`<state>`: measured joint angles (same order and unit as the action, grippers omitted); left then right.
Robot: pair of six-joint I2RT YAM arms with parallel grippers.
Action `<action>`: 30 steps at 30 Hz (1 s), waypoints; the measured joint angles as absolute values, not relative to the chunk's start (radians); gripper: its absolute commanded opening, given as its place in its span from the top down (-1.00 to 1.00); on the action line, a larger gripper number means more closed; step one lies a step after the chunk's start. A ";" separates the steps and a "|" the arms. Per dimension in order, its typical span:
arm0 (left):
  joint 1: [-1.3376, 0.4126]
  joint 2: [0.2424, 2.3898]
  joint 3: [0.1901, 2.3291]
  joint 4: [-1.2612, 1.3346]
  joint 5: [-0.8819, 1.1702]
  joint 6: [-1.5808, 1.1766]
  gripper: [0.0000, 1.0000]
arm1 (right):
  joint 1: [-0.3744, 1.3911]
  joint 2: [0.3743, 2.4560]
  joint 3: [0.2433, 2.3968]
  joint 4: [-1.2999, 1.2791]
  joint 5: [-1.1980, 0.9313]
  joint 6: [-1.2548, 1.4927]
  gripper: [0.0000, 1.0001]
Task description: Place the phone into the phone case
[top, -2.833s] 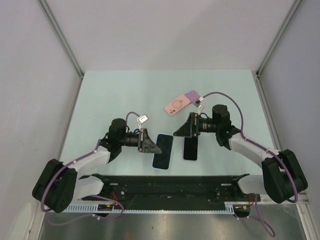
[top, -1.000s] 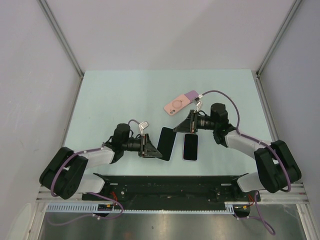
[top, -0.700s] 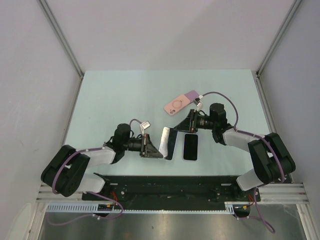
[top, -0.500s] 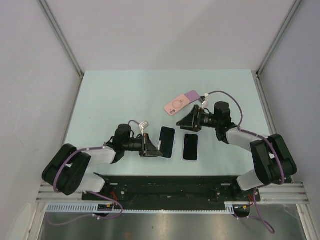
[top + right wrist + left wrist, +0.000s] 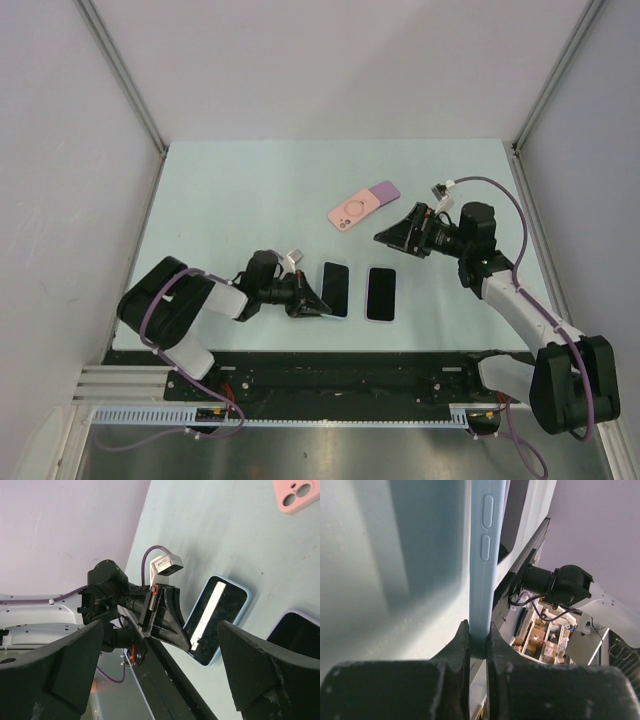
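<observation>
Case edge (image 5: 482, 570) sits pinched in left end effector (image 5: 478, 636).

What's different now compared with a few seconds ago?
The blue case shifted slightly right, was tipped up on its edge, and now looks flat again, with the left claw pinching its side. The right claw, open, pulled back from the phone toward the right. The phone and the pink case stayed put.
</observation>
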<state>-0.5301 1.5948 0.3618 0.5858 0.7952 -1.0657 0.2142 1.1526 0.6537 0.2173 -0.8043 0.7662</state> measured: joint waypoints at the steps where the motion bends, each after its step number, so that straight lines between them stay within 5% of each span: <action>1: -0.538 1.609 0.366 0.592 0.793 -1.074 1.00 | 0.213 1.142 0.654 0.200 -0.797 0.759 -0.99; 7: -0.590 1.671 0.392 0.619 0.773 -1.102 0.76 | 0.209 1.119 0.655 0.079 -0.773 0.723 -0.99; 8: -0.596 1.676 0.395 0.619 0.770 -1.102 0.42 | 0.209 1.118 0.655 0.058 -0.771 0.719 -0.99; 10: -0.601 1.686 0.400 0.622 0.769 -1.103 0.18 | 0.209 1.111 0.655 0.016 -0.767 0.704 -0.99; 11: -0.603 1.689 0.402 0.624 0.768 -1.106 -0.19 | 0.209 1.107 0.655 0.002 -0.765 0.700 -0.99; 17: -0.607 1.647 0.432 0.538 0.748 -1.089 -0.61 | 0.208 1.084 0.655 -0.057 -0.761 0.667 -0.99; 20: -0.607 1.559 0.477 0.356 0.671 -1.018 -0.99 | 0.207 1.071 0.655 -0.083 -0.752 0.652 -0.99; 30: -0.599 1.359 0.765 -0.200 0.296 -0.755 -0.99 | 0.205 0.996 0.655 -0.170 -0.698 0.608 -0.99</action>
